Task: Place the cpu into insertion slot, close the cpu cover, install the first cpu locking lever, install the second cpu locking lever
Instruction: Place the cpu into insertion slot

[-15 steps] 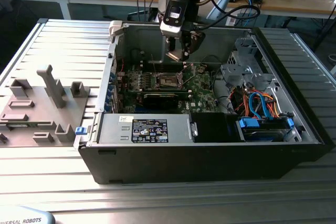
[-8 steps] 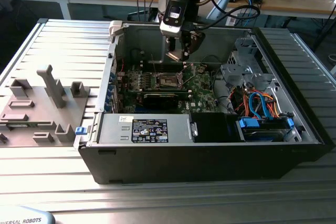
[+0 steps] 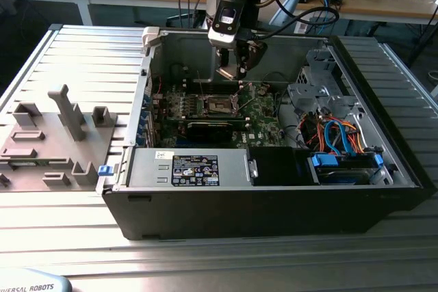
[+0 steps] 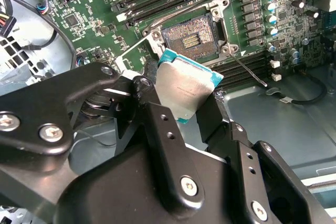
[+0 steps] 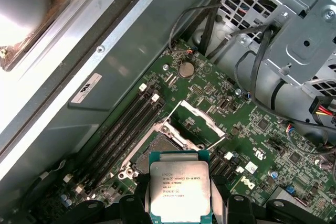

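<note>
– Exterior view first: where is the arm?

– Its pincer (image 3: 233,70) hangs inside the open computer case (image 3: 274,203), toward the far wall, over the green motherboard (image 3: 263,111). The case lies on its side on the ribbed metal worktop (image 3: 205,258). A grey fixture tray (image 3: 48,141) sits on the exterior view's left, close beside the case.

– Is the pincer holding anything?

– Yes. In the second wrist view its black fingers (image 4: 157,124) are clamped on the cpu (image 4: 186,90), one on each of two opposite edges. The chip's silvery face is rimmed in teal-green.

– Is the chip seated?

– No. It is held in the air, apart from the insertion slot (image 4: 193,38), which lies bare on the board with its contacts showing.

– And the cpu cover?

– In the first wrist view the cpu cover (image 5: 197,115) stands swung up off the socket, on the side away from the long black memory slots (image 5: 121,129).

– Any levers?

– One thin metal locking lever (image 4: 247,70) angles up and away from a corner of the socket, unlatched. I cannot make out the other clearly.

– Anything else nearby?

– A round coin cell (image 5: 186,69) sits on the board beyond the raised cover.
</note>
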